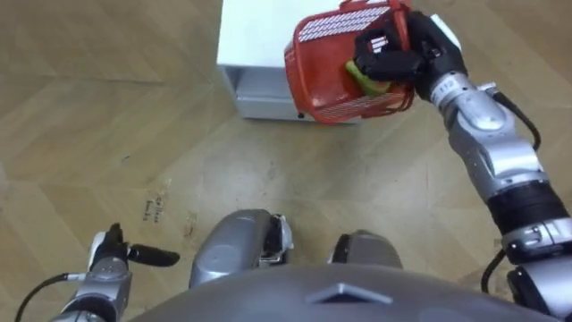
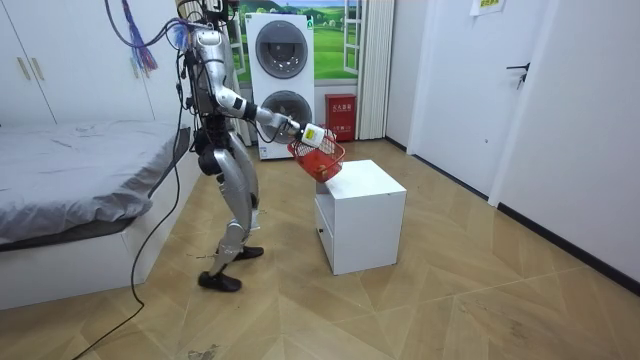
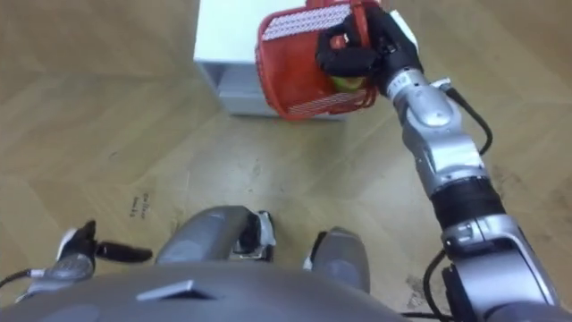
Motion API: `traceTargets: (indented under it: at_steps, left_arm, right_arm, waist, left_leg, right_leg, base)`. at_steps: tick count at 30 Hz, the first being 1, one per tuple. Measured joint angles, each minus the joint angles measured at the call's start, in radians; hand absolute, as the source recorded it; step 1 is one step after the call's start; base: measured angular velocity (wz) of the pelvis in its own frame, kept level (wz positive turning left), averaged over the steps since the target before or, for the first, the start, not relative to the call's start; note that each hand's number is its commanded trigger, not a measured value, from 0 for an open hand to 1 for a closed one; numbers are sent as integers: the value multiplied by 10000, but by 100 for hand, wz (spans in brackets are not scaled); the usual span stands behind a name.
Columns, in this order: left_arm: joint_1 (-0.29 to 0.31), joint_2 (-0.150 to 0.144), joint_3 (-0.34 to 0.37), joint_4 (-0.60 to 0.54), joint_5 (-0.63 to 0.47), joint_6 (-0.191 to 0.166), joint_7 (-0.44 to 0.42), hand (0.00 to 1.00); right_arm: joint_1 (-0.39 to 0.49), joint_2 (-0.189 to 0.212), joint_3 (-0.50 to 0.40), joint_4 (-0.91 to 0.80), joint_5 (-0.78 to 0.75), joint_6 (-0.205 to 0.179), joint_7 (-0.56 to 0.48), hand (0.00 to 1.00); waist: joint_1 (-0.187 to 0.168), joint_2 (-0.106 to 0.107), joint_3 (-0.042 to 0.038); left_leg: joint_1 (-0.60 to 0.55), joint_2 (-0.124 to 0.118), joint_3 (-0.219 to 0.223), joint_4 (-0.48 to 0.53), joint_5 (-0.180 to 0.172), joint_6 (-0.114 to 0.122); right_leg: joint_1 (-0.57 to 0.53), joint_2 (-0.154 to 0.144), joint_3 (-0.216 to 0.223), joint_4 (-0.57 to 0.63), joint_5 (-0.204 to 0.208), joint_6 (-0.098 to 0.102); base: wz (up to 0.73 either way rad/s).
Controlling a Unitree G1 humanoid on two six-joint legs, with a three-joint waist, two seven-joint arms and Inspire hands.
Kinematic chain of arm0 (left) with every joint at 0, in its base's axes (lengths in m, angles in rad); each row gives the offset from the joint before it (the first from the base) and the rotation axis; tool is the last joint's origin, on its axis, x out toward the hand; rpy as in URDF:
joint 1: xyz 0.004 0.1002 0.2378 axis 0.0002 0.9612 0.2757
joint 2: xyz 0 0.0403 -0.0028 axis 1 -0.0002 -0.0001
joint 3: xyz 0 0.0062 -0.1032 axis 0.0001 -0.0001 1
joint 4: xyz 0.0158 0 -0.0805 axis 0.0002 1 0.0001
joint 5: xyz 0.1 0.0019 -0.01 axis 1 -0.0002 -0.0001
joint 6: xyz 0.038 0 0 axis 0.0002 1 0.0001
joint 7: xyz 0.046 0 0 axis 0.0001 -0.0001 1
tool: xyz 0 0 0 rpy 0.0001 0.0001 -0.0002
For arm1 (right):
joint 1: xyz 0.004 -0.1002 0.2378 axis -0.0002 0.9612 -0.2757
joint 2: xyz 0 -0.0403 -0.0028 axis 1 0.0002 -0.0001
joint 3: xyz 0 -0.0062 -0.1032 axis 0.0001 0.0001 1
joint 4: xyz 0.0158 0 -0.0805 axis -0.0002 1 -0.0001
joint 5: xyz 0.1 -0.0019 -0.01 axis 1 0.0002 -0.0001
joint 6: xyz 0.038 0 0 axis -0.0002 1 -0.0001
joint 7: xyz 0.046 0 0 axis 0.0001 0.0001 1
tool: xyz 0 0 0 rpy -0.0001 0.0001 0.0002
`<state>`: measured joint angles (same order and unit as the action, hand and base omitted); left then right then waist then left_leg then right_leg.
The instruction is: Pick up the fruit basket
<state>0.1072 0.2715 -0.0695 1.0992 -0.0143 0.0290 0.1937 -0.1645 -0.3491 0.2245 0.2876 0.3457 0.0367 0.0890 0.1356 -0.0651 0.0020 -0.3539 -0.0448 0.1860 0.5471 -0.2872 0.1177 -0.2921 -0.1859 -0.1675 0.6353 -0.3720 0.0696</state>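
Wooden herringbone floor (image 2: pixel 450 300) is spreading across a bedroom, and a low white boxy surface (image 2: pixel 370 185) is standing in the middle of it. The red fruit basket (image 1: pixel 335 72) is hanging in the air over the edge of that surface nearest the robot. It is tilting steeply and appearing to be clear of the top. Something green-yellow (image 1: pixel 362 79) is lying inside the basket, just under the dark fingers. The right hand (image 1: pixel 393 54) is gripping the basket at its upper rim, with its fingers curling tightly round the red wire. The right arm is reaching forward and down from the shoulder, bent at the elbow, with the wrist bending in toward the basket.

In the room view the robot is standing upright between the surface and a bed (image 2: pixel 70 160) with grey bedding, facing the surface, one foot set ahead of the other. The left hand (image 1: pixel 112 255) is hanging low beside the body, well apart from the basket and holding nothing; whether it is spread or closed I cannot tell.

Behind the robot, a stacked washer and dryer (image 2: pixel 280 80) are standing against the back wall. A small red box (image 2: pixel 341 117) is sitting just beside them. A white door (image 2: pixel 480 90) is closing off the room view's right.
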Motion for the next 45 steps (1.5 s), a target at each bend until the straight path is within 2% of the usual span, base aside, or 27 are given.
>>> traceTargets:
  at_steps: [1, 3, 4, 7, 10, 13, 23, 26, 30, 37, 39, 42, 45]
  left_arm:
    - [38, -89, 126, 4, 105, -65, 1, 0]
    - [116, -183, 417, -17, 87, -61, 4, 0]
    - [260, -194, 576, -56, 85, -62, 4, 0]
    - [665, -272, 685, -65, 112, -60, 115, 0]
    - [709, -336, 1066, 57, 548, -56, 149, 0]
    - [713, -407, 1283, 191, 681, -49, 205, 0]
    - [1091, -619, 1685, 196, 1469, 369, -106, 0]
    - [1106, -604, 1667, 198, 1656, 461, -119, 0]
    - [1096, -600, 1672, 180, 2291, 687, -127, 0]
    - [1073, -595, 1664, 200, 2716, 941, -532, 0]
    - [1139, -593, 1664, 197, 2711, 1007, -567, 0]
    - [1176, -591, 1656, 167, 2716, 1040, -617, 0]
    - [1177, -551, 1626, 77, 2750, 1043, -794, 0]
  right_arm:
    - [0, -11, -130, -356, 25, 3, 5, 100]
    - [3, -13, -401, -893, 66, 4, -48, 100]
    - [5, -29, -571, -1228, 92, 14, -76, 100]
    - [42, -104, -889, -2300, 484, 96, -126, 100]
    - [13, -114, -1380, -3299, 505, 92, -114, 100]
    - [-123, -113, -1671, -3539, 504, 75, -122, 100]
    - [-120, -113, -1908, -3538, 484, 93, -112, 100]
    - [-136, -114, -1902, -3414, 363, 92, -130, 100]
    - [-144, -114, -1711, -3041, 383, 302, -131, 100]
    - [-318, -39, -1339, -1740, 429, 306, -102, 100]
    - [-317, 35, -1246, -1415, 438, 362, -89, 100]
    - [-328, 54, -1040, -1170, 494, 507, -97, 100]
    - [-747, 324, -842, -290, 531, 506, -200, 100]
  waist:
    - [57, -26, -4]
    - [-53, -42, 10]
    - [-106, -128, 21]
    - [-232, -210, 30]
    - [-238, -336, 24]
    - [-200, -375, 19]
    - [-165, -479, 23]
    - [-105, -508, 42]
    - [232, -597, 110]
    - [678, -445, 197]
    - [721, -402, 186]
    - [975, -381, 172]
    - [982, -377, 169]
  left_leg:
    - [191, 55, 1, -315, 86, -130]
    - [418, 152, -12, -743, 254, -212]
    - [651, 161, 0, -1094, 388, -245]
    - [1223, 185, 4, -1556, 467, -287]
    - [1494, 196, 2, -1735, 471, -293]
    - [1747, 200, -5, -1934, 473, -296]
    - [1938, 155, -346, -2033, 532, -393]
    - [1965, 156, -546, -2044, 572, -454]
    - [1994, 204, -618, -2088, 618, -529]
    - [1688, 178, -965, -1935, 626, -543]
    - [1582, 157, -1061, -1889, 627, -542]
    - [1393, 155, -1109, -1846, 639, -546]
    - [1219, 141, -1325, -1744, 649, -547]
  right_leg:
    - [364, 181, -170, -697, 120, -78]
    - [773, 314, -331, -1424, 387, -164]
    - [1015, 371, -373, -1805, 542, -178]
    - [1740, 604, -363, -2633, 807, -154]
    - [2127, 690, -367, -3119, 934, -135]
    - [2475, 769, -382, -3583, 1115, -107]
    - [2966, 845, -595, -4018, 1198, -99]
    - [3107, 841, -819, -4040, 1202, -107]
    - [3130, 917, -939, -4139, 1246, -188]
    - [3104, 1003, -1331, -4146, 1280, -242]
    - [3079, 1005, -1387, -4134, 1279, -242]
    - [2902, 999, -1465, -4107, 1278, -240]
    - [2778, 983, -1682, -4038, 1277, -240]
  base:
    - [-37]
    - [-16]
    - [-5]
    - [-3]
    - [0]
    - [-1]
    - [10]
    - [17]
    - [4]
    - [14]
    - [14]
    - [6]
    - [19]
